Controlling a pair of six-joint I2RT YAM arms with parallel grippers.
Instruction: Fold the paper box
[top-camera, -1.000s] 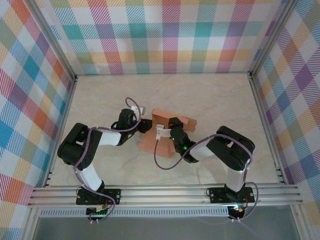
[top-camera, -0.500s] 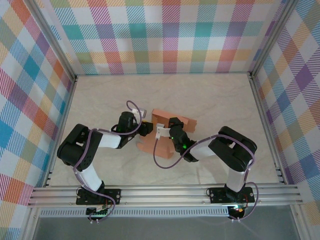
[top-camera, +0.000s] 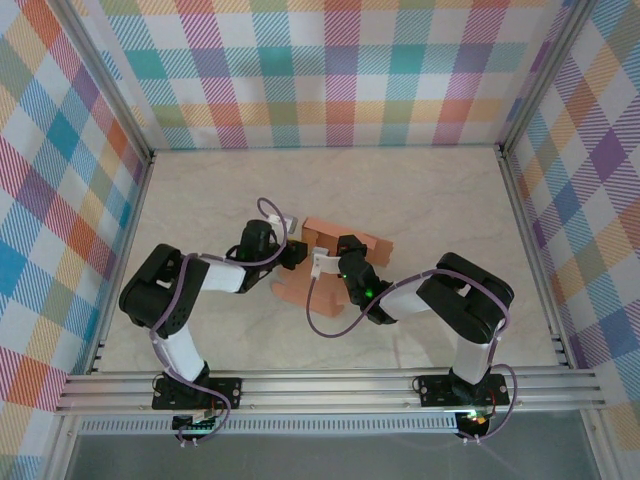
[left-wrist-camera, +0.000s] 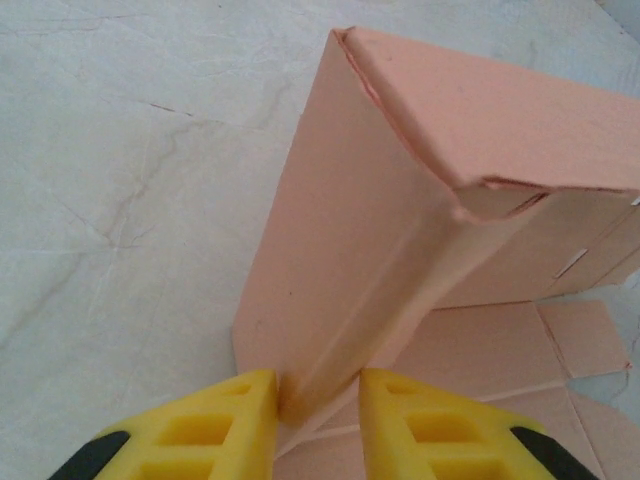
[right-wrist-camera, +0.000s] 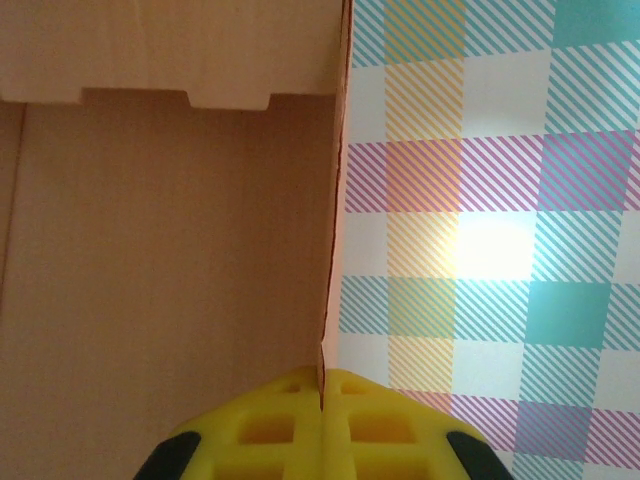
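The paper box (top-camera: 352, 240) is salmon-orange card, half raised in the middle of the table, with a flat flap (top-camera: 297, 290) lying toward the near side. My left gripper (top-camera: 296, 253) meets it from the left. In the left wrist view its yellow fingertips (left-wrist-camera: 225, 405) stand either side of a folded upright wall of the paper box (left-wrist-camera: 400, 190), and the left gripper (left-wrist-camera: 318, 395) is part open, closing around that fold. My right gripper (top-camera: 331, 263) holds the box from the near right. Its right gripper (right-wrist-camera: 322, 385) jaws are shut on the thin edge of a standing card panel (right-wrist-camera: 170, 250).
Checked fabric walls (top-camera: 340, 70) and metal frame posts (top-camera: 525, 210) enclose the pale marbled table (top-camera: 420, 190). More flat flaps (left-wrist-camera: 520, 350) lie on the table behind the left fingers. Both arms' cables loop close to the box.
The left jaws have narrowed onto the folded wall, and the left wrist has shifted slightly away from the near edge. The right gripper and the box have hardly moved.
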